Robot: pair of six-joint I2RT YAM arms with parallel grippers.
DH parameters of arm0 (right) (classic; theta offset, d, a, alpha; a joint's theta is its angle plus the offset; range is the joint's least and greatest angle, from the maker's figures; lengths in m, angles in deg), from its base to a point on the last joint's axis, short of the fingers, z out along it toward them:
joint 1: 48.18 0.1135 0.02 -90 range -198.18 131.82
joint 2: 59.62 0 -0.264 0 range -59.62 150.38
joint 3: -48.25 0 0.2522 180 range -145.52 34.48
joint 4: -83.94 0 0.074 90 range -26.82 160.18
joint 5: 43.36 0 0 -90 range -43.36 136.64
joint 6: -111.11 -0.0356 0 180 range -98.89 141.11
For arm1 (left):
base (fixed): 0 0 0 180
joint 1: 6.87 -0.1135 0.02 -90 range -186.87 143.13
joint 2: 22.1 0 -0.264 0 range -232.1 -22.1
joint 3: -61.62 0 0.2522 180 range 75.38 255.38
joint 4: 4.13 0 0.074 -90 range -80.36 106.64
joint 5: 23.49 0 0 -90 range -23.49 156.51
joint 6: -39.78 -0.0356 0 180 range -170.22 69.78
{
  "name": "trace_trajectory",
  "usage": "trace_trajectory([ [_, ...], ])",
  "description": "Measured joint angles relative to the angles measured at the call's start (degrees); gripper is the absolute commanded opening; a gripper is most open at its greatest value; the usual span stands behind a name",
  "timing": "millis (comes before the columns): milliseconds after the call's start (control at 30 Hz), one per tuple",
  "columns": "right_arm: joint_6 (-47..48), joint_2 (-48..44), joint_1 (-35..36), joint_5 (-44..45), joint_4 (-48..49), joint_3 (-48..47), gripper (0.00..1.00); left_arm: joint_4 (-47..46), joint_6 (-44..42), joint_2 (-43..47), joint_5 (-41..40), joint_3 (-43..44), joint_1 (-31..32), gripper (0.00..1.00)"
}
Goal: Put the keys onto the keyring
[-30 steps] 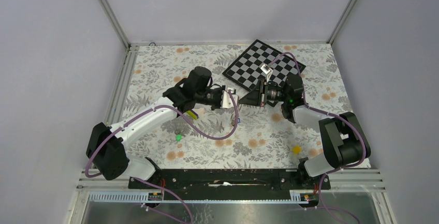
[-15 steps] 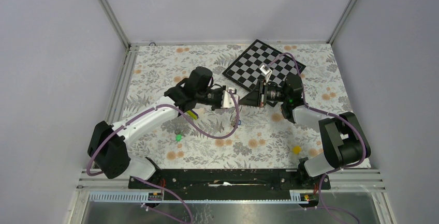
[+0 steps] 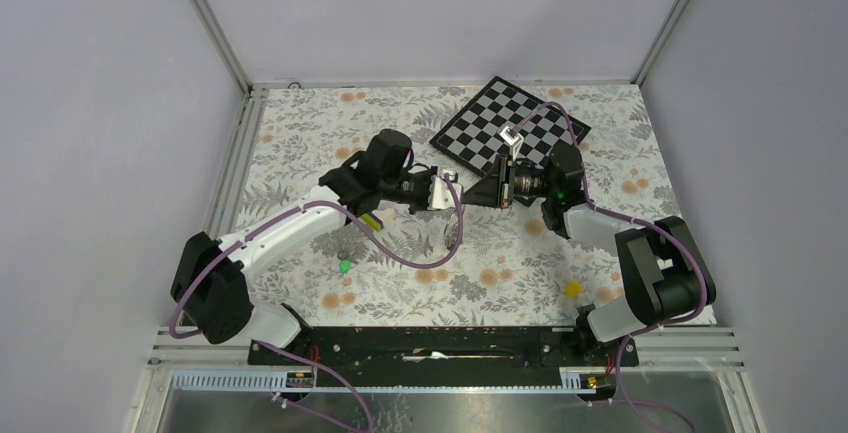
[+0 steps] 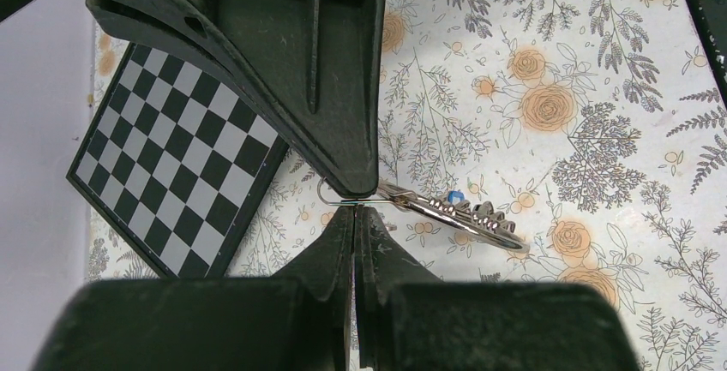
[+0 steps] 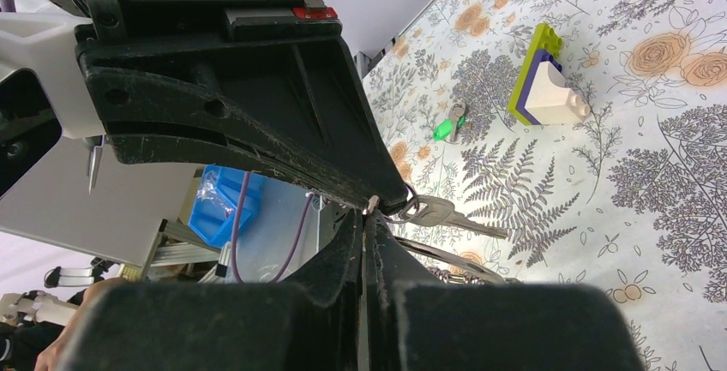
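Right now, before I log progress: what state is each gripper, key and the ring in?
left gripper: shut on the keyring
right gripper: shut, tip against the keyring
keyring: held up between both grippers
blue key: below the keyring, on the table
green key: lying loose on the table

Floral-print tabletop (image 3: pixel 300 143) here, grey leaves and orange blooms all over. A black-and-white checkerboard (image 3: pixel 490 113) lies flat at the far right, turned at an angle, and a small yellow cube (image 3: pixel 572 290) sits near the front right. Over on the left half, a green-headed key (image 5: pixel 447 125) lies near a yellow-white-purple wedge block (image 5: pixel 549 84), not touching it.
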Motion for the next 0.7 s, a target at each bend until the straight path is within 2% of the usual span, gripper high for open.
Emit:
trace_trajectory([
  [700,2.7,0.0,0.0,0.0,-2.8,-0.5,0.0,0.3,-0.3,0.4,0.0,-0.5,0.0,0.0],
])
